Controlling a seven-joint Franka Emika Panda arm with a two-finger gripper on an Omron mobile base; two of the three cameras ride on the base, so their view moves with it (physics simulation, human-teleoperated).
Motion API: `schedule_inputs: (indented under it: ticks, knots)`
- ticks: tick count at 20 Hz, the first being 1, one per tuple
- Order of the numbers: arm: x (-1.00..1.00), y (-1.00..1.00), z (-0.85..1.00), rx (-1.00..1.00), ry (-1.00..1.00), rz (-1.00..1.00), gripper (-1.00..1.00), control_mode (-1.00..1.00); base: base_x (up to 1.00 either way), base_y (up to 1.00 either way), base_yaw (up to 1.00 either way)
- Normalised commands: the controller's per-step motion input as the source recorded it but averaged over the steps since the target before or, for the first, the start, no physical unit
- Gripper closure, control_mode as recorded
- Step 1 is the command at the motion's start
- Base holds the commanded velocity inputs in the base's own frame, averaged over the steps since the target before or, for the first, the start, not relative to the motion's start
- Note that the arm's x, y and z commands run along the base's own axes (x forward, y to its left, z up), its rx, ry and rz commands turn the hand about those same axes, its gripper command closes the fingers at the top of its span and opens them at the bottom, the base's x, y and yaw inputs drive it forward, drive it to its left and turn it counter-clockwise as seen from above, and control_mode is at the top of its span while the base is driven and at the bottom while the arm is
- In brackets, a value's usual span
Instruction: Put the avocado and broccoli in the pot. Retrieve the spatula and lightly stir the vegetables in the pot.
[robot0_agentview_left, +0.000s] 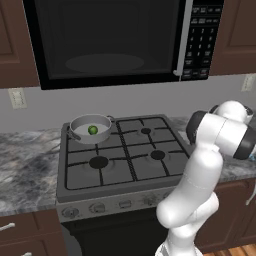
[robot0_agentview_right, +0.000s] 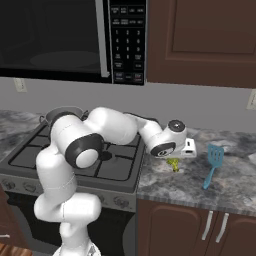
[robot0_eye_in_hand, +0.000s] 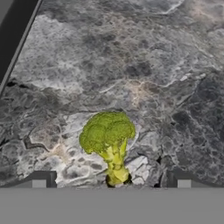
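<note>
The broccoli (robot0_eye_in_hand: 108, 136), a lumpy yellow-green floret, lies on the marbled counter right of the stove, its stalk toward the camera. My gripper (robot0_eye_in_hand: 111, 181) hangs open just above it, one dark fingertip on each side. From the right base view the hand (robot0_agentview_right: 174, 144) points down over the broccoli (robot0_agentview_right: 173, 164). The avocado (robot0_agentview_left: 92, 130), a smooth dark green ball, sits inside the grey pot (robot0_agentview_left: 81, 134) on the stove's back left burner. The light blue spatula (robot0_agentview_right: 214, 162) lies flat on the counter to the right of the broccoli.
The black gas stove (robot0_agentview_left: 120, 160) has bare grates in front of and beside the pot. A microwave (robot0_agentview_left: 110, 40) hangs low over it. Dark wood cabinets (robot0_agentview_right: 200, 40) sit above the counter (robot0_agentview_right: 230, 190). The stove's edge (robot0_eye_in_hand: 13, 39) lies left of the broccoli.
</note>
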Motion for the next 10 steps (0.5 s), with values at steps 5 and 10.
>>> schedule_inputs:
  ticks: [5, 10]
  knots:
    - [0.05, 0.00, -0.19, 0.02, 0.01, 0.00, -1.00, -1.00, 0.00, 0.00, 0.00]
    - [0.08, 0.00, -0.04, 0.00, 0.02, 0.00, -1.00, -1.00, 0.00, 0.00, 0.00]
